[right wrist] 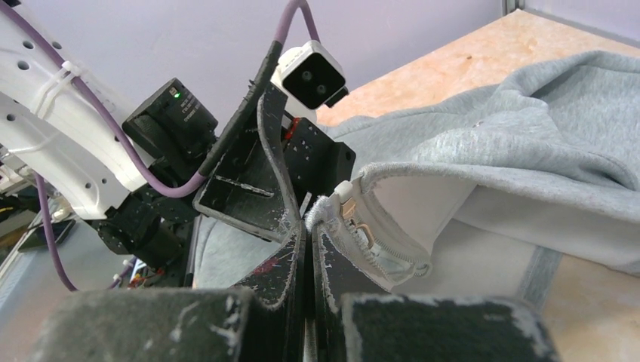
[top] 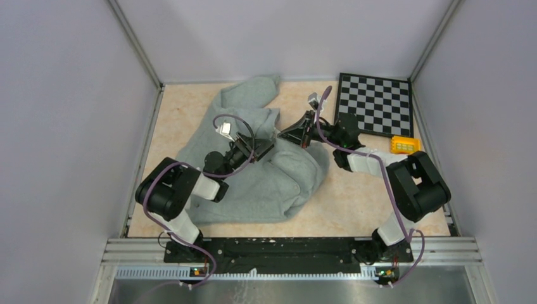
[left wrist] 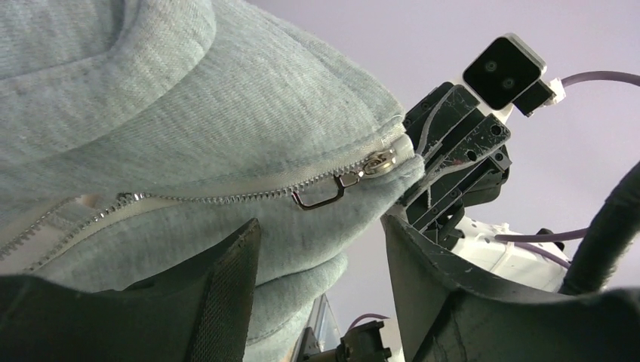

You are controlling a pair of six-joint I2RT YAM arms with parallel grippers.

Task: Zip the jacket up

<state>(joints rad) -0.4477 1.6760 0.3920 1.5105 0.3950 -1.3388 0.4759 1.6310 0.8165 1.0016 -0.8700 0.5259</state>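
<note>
In the top view, the jacket [top: 266,174] is seen crumpled on the table [top: 354,199]. The left gripper [top: 267,147] and the right gripper [top: 284,133] are met over the jacket's upper middle, and their jaws cannot be judged there.

In the left wrist view, the left jaws are spread just under the jacket's zipper pull [left wrist: 319,197], with nothing pinched between them. Most of the jacket is cut off.

In the right wrist view, the right jaws are pressed together on the jacket's zipper edge. The pinched edge is plainly seen.
</note>
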